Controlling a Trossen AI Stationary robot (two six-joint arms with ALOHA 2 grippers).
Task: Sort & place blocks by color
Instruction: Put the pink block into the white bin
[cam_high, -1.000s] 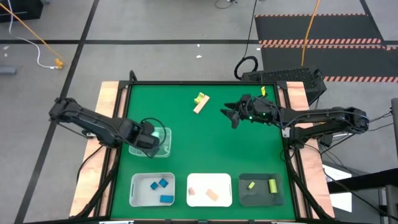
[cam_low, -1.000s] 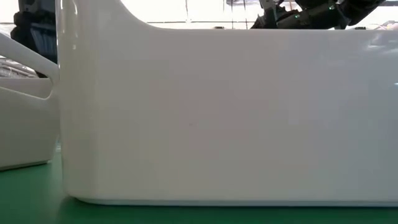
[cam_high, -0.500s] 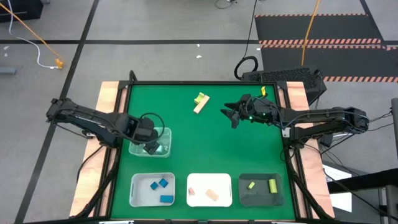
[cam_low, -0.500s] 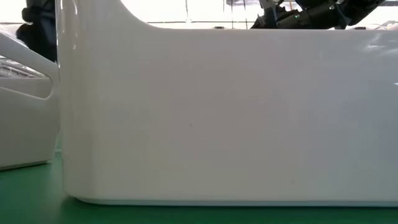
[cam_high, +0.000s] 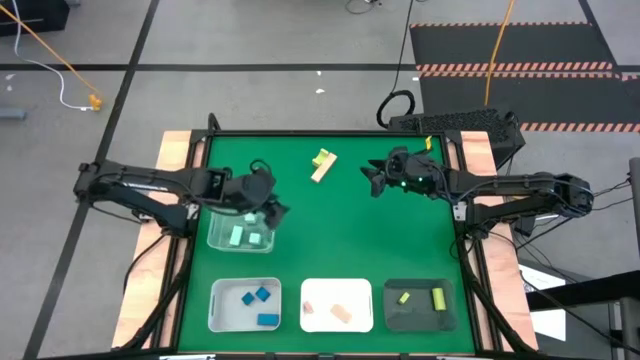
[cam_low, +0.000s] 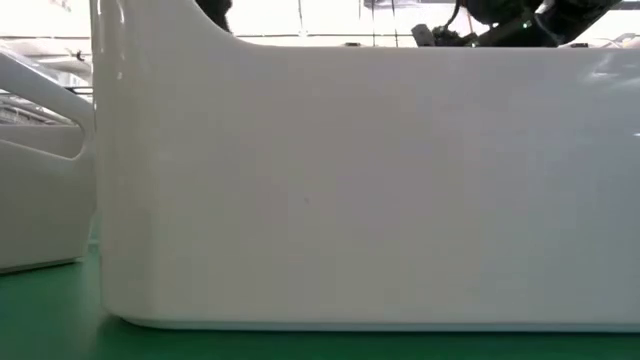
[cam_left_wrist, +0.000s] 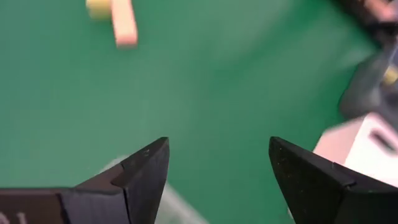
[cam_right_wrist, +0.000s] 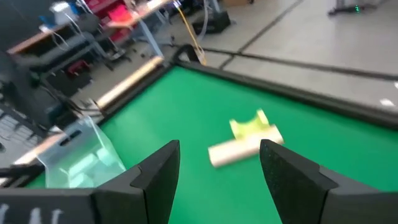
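Note:
Two loose blocks lie together near the table's far edge: a tan bar (cam_high: 322, 170) with a yellow-green block (cam_high: 322, 157) touching its far end. The right wrist view shows the bar (cam_right_wrist: 244, 149) and the block (cam_right_wrist: 252, 124) just ahead of my open right gripper (cam_right_wrist: 217, 168), which hovers to their right (cam_high: 370, 180). My open left gripper (cam_high: 272, 208) hangs over the right rim of the clear tray (cam_high: 215, 238), empty (cam_left_wrist: 217, 168). Three mint-teal blocks (cam_high: 245, 236) rest on the tray's floor. The left wrist view shows the tan bar (cam_left_wrist: 124, 22) far ahead.
Three trays stand along the near edge: a pale one (cam_high: 218, 318) with blue blocks (cam_high: 258, 300), a white one (cam_high: 362, 300) with tan blocks (cam_high: 342, 312), a dark one (cam_high: 420, 318) with yellow-green blocks (cam_high: 437, 297). The white tray's wall (cam_low: 360, 180) fills the low view. Bare green mat lies mid-table.
My left gripper has risen out of the clear tray and swung toward the table's right and far side, turning toward the loose blocks; the mint-teal blocks it covered now show in the tray. My right gripper has shifted slightly toward the far edge.

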